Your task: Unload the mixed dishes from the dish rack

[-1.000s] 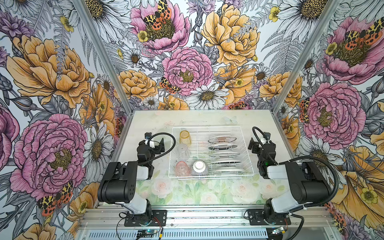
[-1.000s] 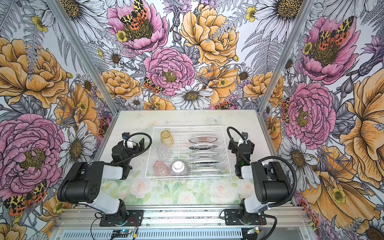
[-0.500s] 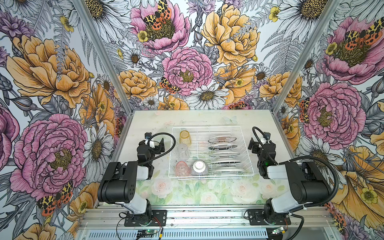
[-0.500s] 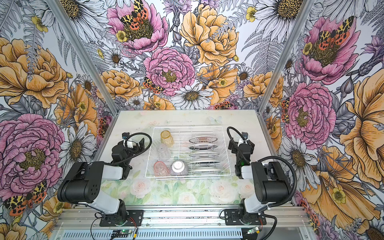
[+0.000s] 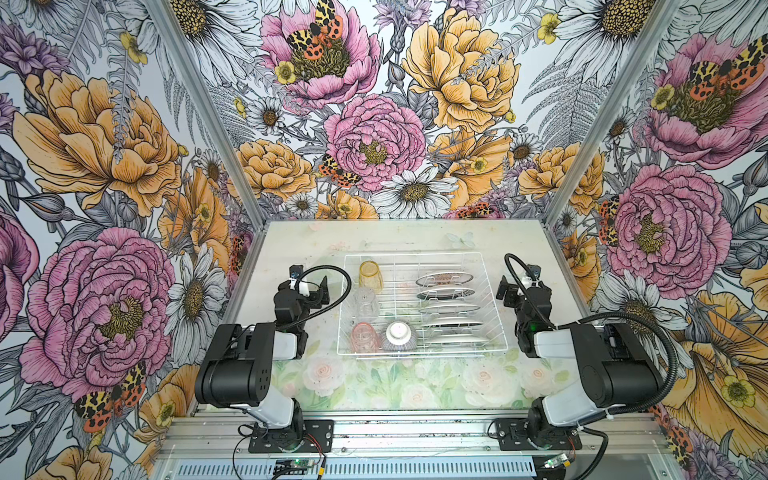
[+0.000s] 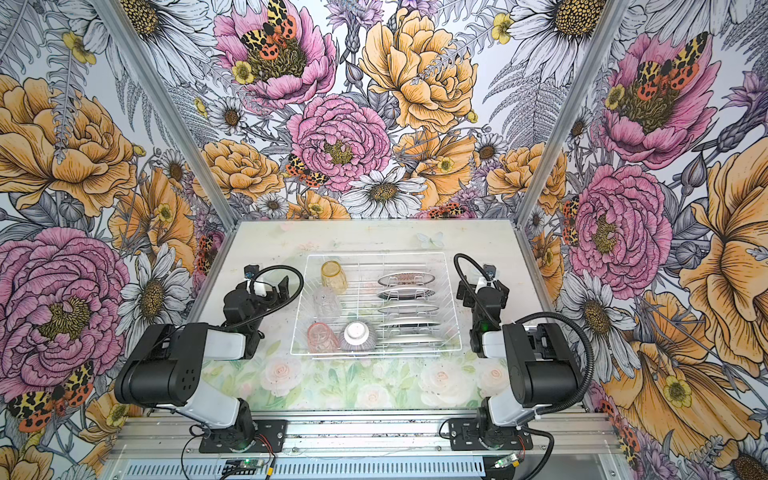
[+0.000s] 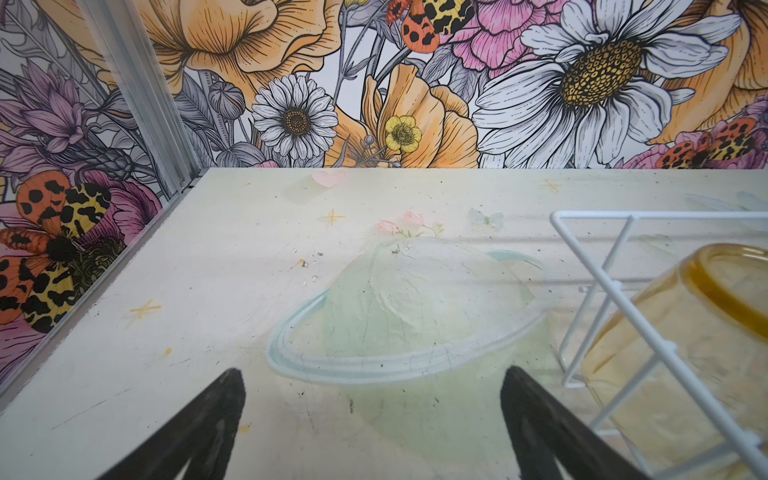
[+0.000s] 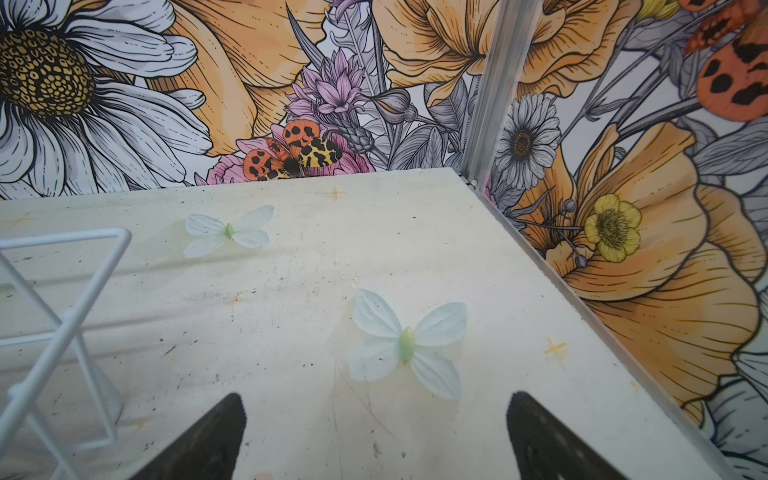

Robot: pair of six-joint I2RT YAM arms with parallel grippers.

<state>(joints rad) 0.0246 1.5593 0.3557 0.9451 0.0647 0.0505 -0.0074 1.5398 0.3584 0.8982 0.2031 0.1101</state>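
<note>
Currently dish rack holds five plates, three tumblers, striped bowl.

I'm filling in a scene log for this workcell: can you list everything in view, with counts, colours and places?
dish rack: one, white wire, middle of the table
plates: five, white with dark rims, on edge in a row, rack's right half
amber tumbler: one, see-through amber, rack's far left corner
clear tumbler: one, colourless, between the other two tumblers
pink tumbler: one, see-through pink, rack's near left corner
bowl: one, purple-grey striped, upside down beside the pink tumbler
table: one, pale with faded flower print
left claw: one, black, open, empty, left of the rack
right claw: one, black, open, empty, right of the rack
</note>
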